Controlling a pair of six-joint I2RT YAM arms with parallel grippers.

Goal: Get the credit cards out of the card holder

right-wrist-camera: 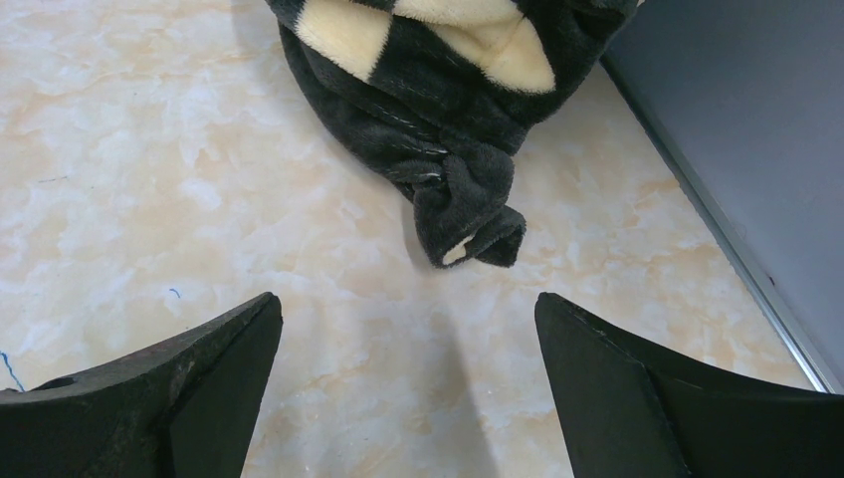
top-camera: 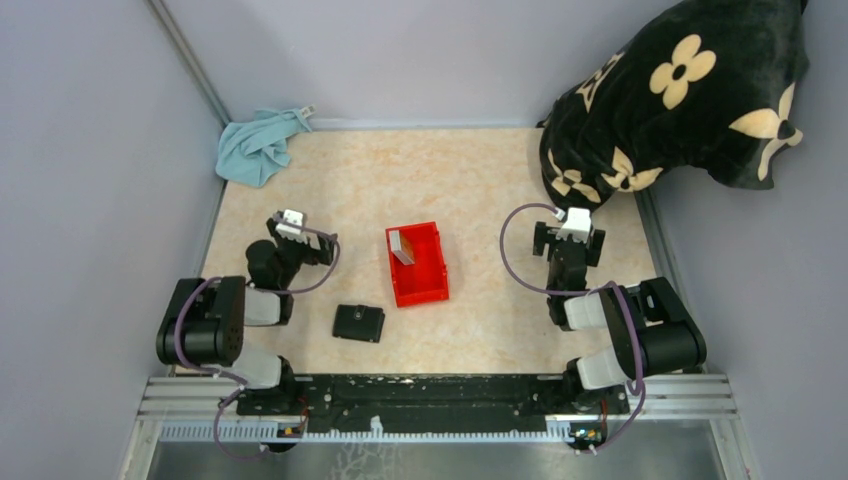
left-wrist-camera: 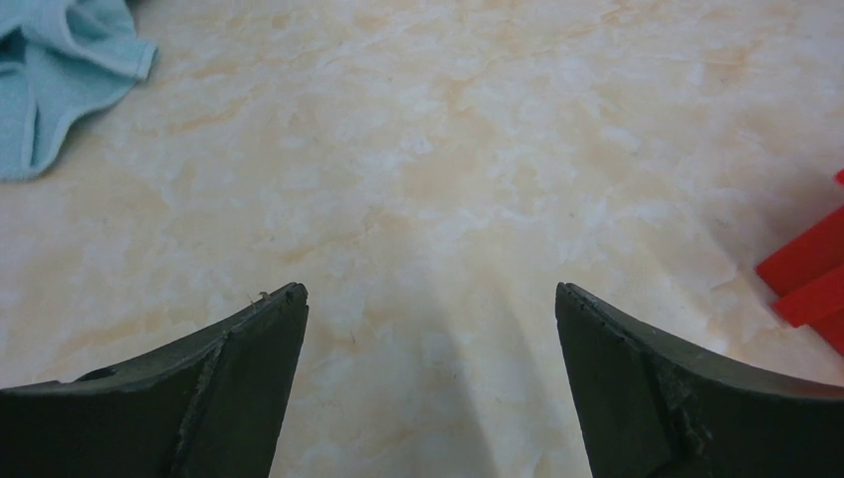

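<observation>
The card holder [top-camera: 358,322] is a small black wallet lying folded shut on the table, near the front and left of centre. Cards [top-camera: 402,246], grey and tan, lean inside the red bin [top-camera: 428,285]; I cannot tell how many. My left gripper [top-camera: 289,220] is open and empty, up and to the left of the wallet and well apart from it; in the left wrist view [left-wrist-camera: 430,294] only bare table lies between its fingers. My right gripper [top-camera: 574,222] is open and empty at the right side, and its wrist view [right-wrist-camera: 408,304] shows bare table between its fingers. The wallet is out of both wrist views.
A light blue cloth [top-camera: 258,145] lies at the far left corner and shows in the left wrist view [left-wrist-camera: 55,75]. A black plush blanket with cream flowers [top-camera: 680,95] fills the far right corner, its tip [right-wrist-camera: 468,214] just ahead of my right gripper. The bin's corner [left-wrist-camera: 808,279] shows at right.
</observation>
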